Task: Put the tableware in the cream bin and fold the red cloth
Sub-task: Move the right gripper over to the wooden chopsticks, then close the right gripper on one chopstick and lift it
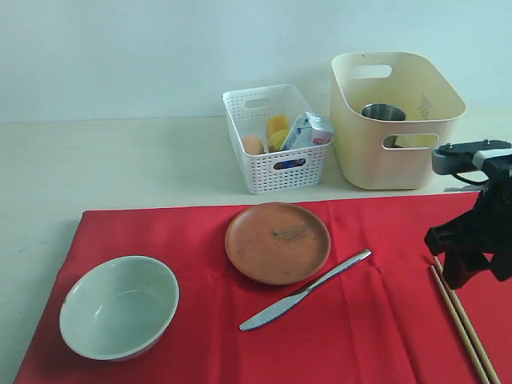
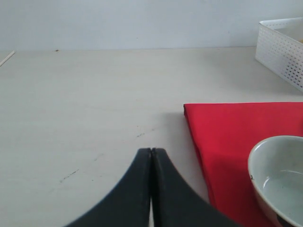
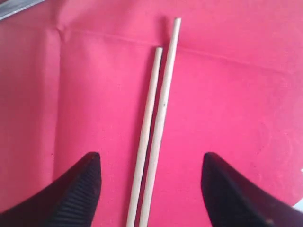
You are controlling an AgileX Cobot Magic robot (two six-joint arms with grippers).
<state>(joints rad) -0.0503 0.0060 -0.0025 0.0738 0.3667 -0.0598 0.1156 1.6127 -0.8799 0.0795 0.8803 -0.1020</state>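
Observation:
The red cloth (image 1: 360, 320) lies spread on the table. On it rest a pale green-white bowl (image 1: 120, 306), a terracotta plate (image 1: 278, 242), a metal knife (image 1: 304, 291) and two wooden chopsticks (image 1: 462, 328). A steel cup (image 1: 383, 113) stands inside the cream bin (image 1: 368, 160) at the back right. My right gripper (image 1: 460, 268) hovers over the chopsticks (image 3: 163, 109); it (image 3: 150, 158) is open, one finger on each side of them, touching neither. My left gripper (image 2: 151, 150) is shut and empty over bare table, beside the cloth's corner (image 2: 232, 127) and the bowl (image 2: 279, 175).
A white lattice basket (image 1: 276, 140) with an egg, a milk carton and yellow food stands left of the cream bin. Bare pale table (image 1: 120, 160) stretches behind and left of the cloth up to the wall. The basket's corner (image 2: 284, 52) shows in the left wrist view.

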